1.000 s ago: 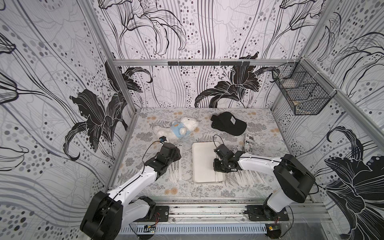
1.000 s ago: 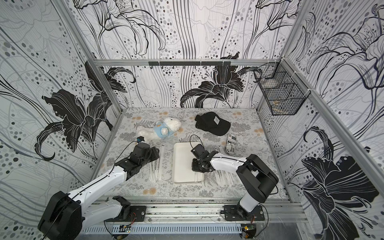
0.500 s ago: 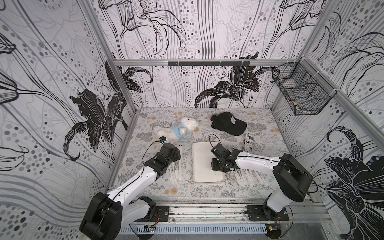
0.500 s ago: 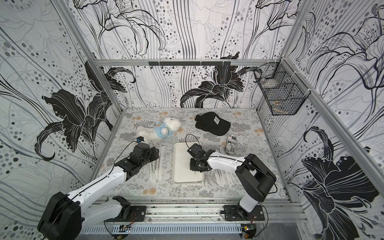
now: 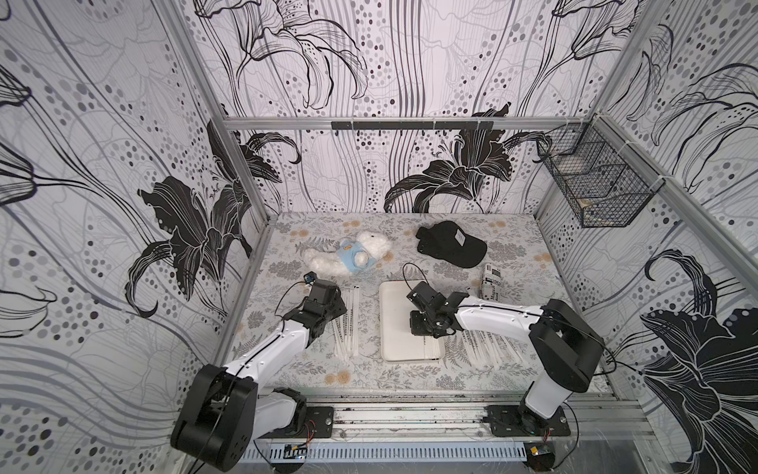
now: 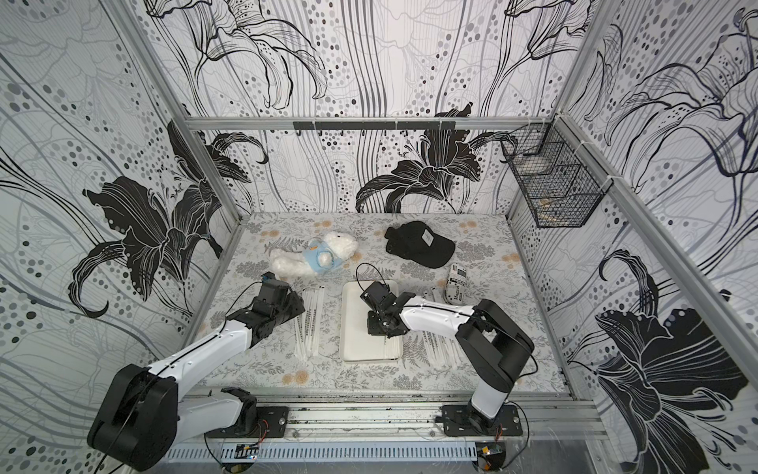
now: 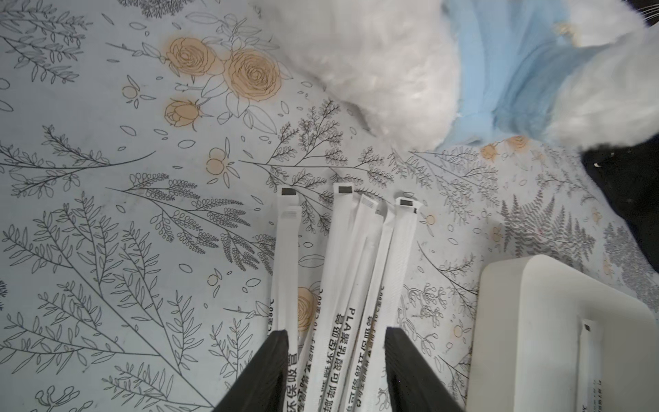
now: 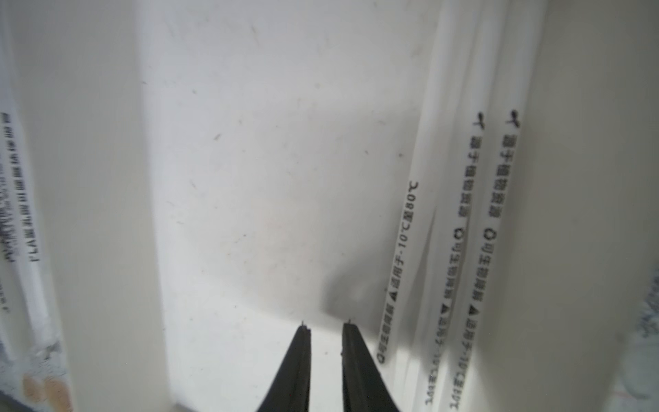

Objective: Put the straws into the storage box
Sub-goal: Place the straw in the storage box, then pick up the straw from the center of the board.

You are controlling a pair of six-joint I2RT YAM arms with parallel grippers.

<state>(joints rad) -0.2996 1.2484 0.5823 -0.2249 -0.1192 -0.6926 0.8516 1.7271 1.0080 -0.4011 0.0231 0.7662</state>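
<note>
Now R claw (image 8: 326, 324), narrow & empty, has slid over shallow white storage box (image 8: 249, 142), white paper-wrapped straws (image 8: 463, 221) dropped inside; L claw (image 7: 335, 331) half-wide astride more.

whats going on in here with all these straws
Two robot arms are packing wrapped straws into a white tray. The left gripper straddles a bundle beside the tray, jaws open. The right gripper hovers empty over the tray, where a few straws already lie. More wait on its far side.

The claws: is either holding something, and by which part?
Nothing seems held: the left claw straddles straws, the right claw hangs empty over the storage box.
</note>
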